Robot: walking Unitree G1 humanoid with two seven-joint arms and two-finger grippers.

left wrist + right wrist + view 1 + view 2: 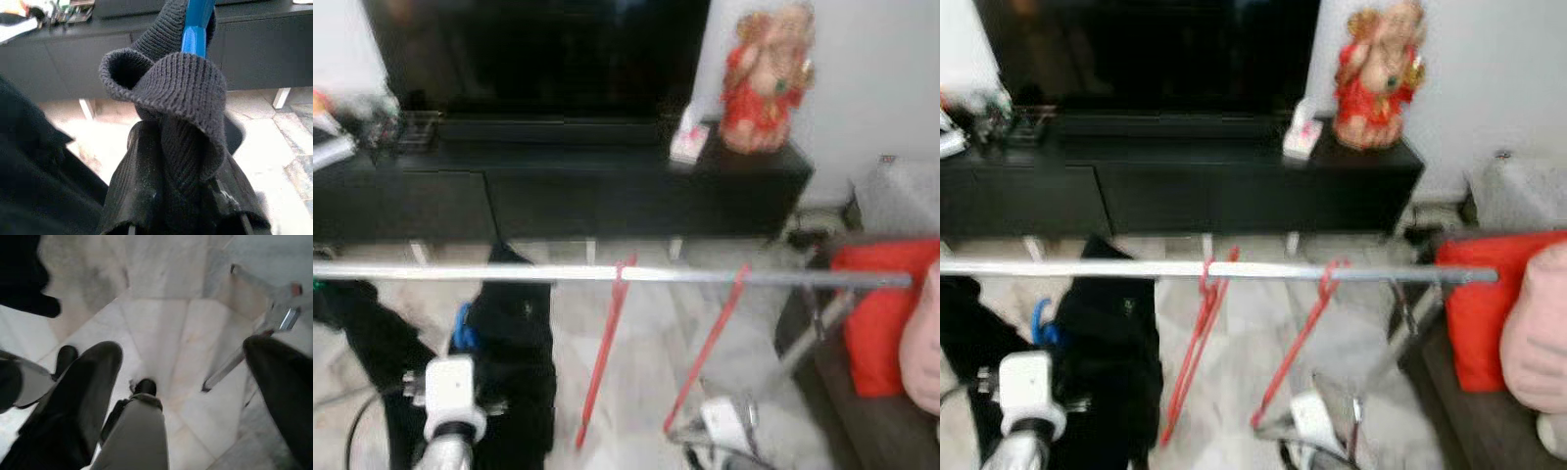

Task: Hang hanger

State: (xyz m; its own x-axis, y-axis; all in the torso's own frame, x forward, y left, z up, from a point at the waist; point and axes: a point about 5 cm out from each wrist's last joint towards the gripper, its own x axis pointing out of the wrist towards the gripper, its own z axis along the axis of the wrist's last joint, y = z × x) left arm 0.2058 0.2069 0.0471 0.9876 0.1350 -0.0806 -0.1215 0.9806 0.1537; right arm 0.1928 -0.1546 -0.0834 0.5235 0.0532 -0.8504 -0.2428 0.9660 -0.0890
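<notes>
The blue hanger (197, 27) carries a black knitted garment (171, 112), and the left gripper (181, 210) holds both from below: in the left wrist view its fingers are closed on the bunched cloth, and the blue neck of the hanger rises straight out of the fabric, away from the jaws. In the head views the same garment (514, 333) hangs behind the silver rail (607, 274), its top edge showing above the bar. I judge that the coming move depends on this: the hook must go up and over a rail that runs from left to right across the robot, and the left arm is the nearer one.

Two red hangers (607, 343) already hang on the rail to the right of the garment.

The right gripper (195, 382) points down at the pale tiled floor (161, 323), its fingers wide apart and holding nothing.
</notes>
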